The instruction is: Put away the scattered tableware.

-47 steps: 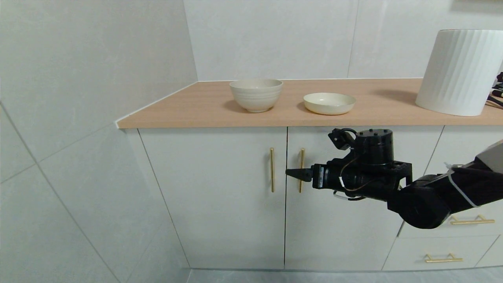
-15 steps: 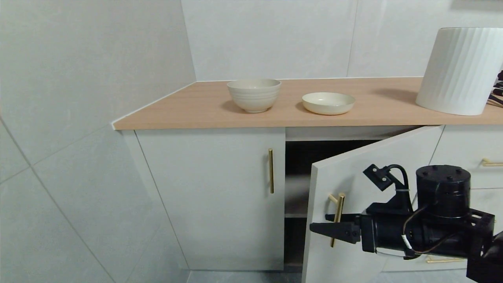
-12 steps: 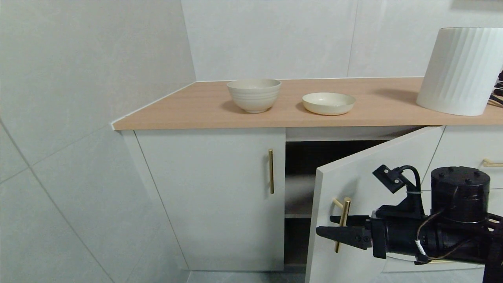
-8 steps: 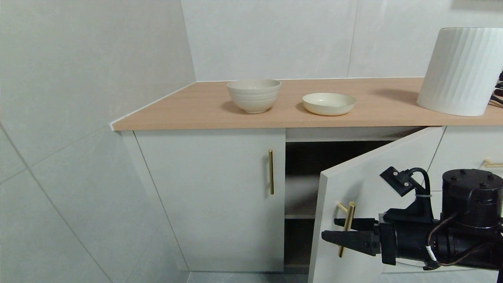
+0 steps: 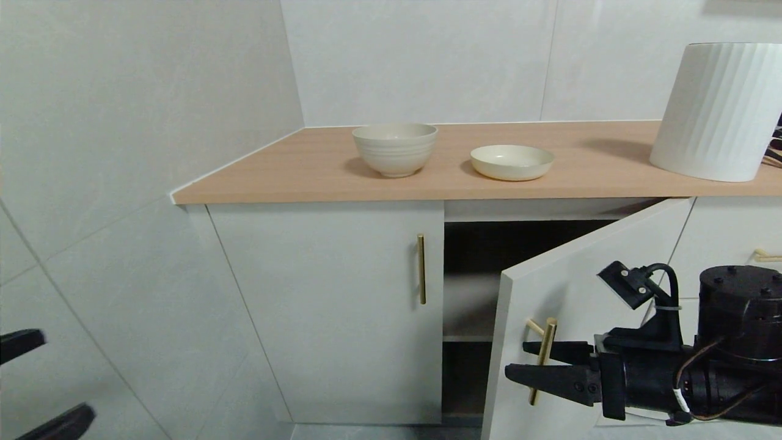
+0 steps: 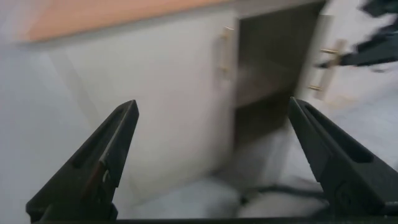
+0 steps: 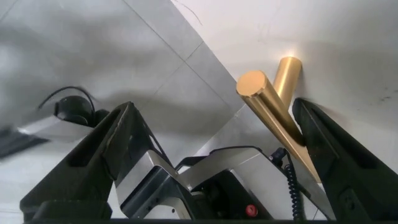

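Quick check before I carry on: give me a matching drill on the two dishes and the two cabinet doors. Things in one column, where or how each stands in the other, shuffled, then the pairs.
Things
1. deep bowl
2. shallow dish
3. left cabinet door
4. right cabinet door

Places and states
A. on the counter, between the other dish and the white ribbed container
B. swung open
C. on the counter, nearer the wall corner
D. shut

Pairs: 1-C, 2-A, 3-D, 4-B
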Available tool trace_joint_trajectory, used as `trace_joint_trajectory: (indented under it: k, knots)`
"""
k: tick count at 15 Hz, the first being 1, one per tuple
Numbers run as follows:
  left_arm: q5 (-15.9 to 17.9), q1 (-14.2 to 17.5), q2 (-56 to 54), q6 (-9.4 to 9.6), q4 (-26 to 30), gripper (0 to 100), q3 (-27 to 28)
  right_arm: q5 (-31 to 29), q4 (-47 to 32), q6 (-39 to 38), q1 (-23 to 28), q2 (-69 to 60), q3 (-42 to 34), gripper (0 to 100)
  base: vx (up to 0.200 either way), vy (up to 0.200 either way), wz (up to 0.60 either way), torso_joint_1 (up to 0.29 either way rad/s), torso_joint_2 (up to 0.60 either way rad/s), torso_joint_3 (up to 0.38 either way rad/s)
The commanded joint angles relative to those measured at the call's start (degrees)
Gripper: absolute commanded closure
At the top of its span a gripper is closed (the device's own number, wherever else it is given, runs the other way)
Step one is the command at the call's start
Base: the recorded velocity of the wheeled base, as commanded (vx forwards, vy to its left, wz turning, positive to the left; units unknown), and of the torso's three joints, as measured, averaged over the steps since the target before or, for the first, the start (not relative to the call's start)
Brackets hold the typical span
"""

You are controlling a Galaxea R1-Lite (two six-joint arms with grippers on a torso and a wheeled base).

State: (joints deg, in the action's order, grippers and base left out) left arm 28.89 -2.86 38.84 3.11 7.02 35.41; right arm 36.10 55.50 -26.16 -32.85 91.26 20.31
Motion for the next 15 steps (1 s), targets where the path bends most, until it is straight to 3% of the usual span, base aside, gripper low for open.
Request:
trace_joint_trajectory:
  k: [1,2,4,5,9,12,13,15]
  knots:
    - [4.5,-12.1,24.7,-0.30,-0.6,0,4.8,-0.1,0.0,1.6,0.0,0.0,-0.4,0,0.000,0.000,0.00,0.000,0.00,0.000]
    - [4.5,-13.4,26.6,-0.30,-1.7,0,4.6,-0.1,-0.1,1.8,0.0,0.1,-0.4,0,0.000,0.000,0.00,0.000,0.00,0.000]
    - [4.4,-17.7,38.2,-1.00,-13.3,0,4.2,-0.1,-0.1,1.8,0.0,0.1,-0.4,0,0.000,0.000,0.00,0.000,0.00,0.000]
    - [4.4,-18.9,42.7,-2.58,-18.8,0,4.2,-0.1,-0.1,1.8,0.0,0.0,-0.4,0,0.000,0.000,0.00,0.000,0.00,0.000]
    - [4.0,-25.0,59.6,-14.01,-45.8,0,-0.2,-0.1,-0.4,1.8,-0.6,0.2,-0.5,0,0.000,0.000,0.00,0.000,0.00,0.000]
    - [-1.6,-28.7,69.9,-21.74,-67.8,0,-3.6,0.1,-0.4,1.8,-0.7,1.3,-0.6,0,0.000,0.000,0.00,0.000,0.00,0.000]
    - [-4.3,-29.6,71.9,-23.59,-71.6,0,-3.5,0.2,-0.4,1.9,-0.7,1.5,-0.7,0,0.000,0.000,0.00,0.000,0.00,0.000]
    - [-6.0,-29.9,73.0,-24.11,-72.4,0,-2.9,0.2,-0.4,1.9,-0.7,1.5,-0.7,0,0.000,0.000,0.00,0.000,0.00,0.000]
